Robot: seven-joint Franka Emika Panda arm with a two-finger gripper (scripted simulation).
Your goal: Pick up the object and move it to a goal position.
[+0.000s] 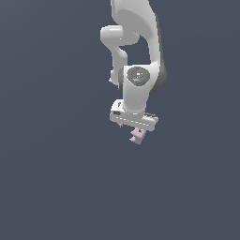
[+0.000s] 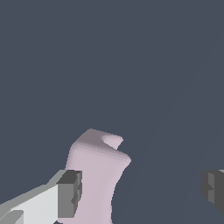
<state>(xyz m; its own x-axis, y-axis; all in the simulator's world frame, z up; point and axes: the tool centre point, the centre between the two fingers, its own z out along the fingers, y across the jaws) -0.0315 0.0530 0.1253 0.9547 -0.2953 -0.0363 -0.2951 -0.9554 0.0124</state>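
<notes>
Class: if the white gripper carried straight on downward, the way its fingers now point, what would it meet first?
The small pale pink-lilac notched chunk, not yet between the open white gripper's fingers; beyond it only plain dark ground shows, depth unclear.

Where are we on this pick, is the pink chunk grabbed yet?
Done: the gripper is near the pink chunk, which is not yet between its fingers. In hand: the grasp. In the wrist view one finger pad is at the chunk, the other stands well apart, so it's open. Left: close, lift, carry to the goal; no goal marker shows.

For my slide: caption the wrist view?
Open gripper near the pale pink object, one finger beside it.
</notes>
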